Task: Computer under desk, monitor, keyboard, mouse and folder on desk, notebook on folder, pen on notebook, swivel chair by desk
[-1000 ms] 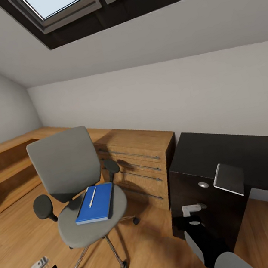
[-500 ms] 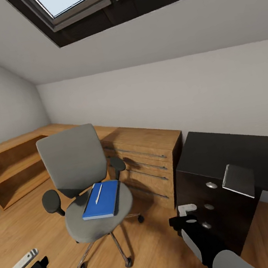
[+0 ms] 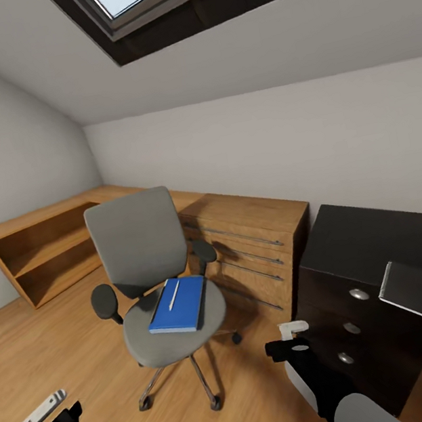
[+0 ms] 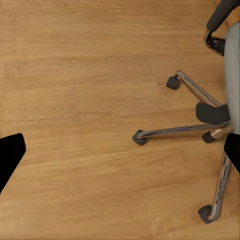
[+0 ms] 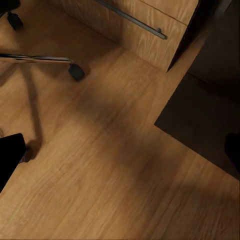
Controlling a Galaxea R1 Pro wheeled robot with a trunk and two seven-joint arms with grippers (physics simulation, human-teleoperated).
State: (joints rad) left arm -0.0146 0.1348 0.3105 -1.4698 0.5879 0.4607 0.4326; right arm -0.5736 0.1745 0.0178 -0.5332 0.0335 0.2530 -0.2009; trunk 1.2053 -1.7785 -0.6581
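Two empty grippers, one loaded chair seat

Both grippers hang low with jaws spread wide and nothing between them: the left gripper [image 3: 50,420] over bare wooden floor [image 4: 85,100], the right gripper [image 3: 291,342] near the dark desk [image 3: 380,237]; the swivel chair [image 3: 142,250] stands between them, further ahead. On its seat lies a blue folder [image 3: 186,308], flat, with a white pen [image 3: 173,295] on top; whether a notebook is in that stack I cannot tell. The folder looks thin, light and fairly stiff, best pinched at an overhanging edge; the pen would likely roll off if tilted, so I'd lift it first. A grey slab [image 3: 409,287] rests on the desk's corner.
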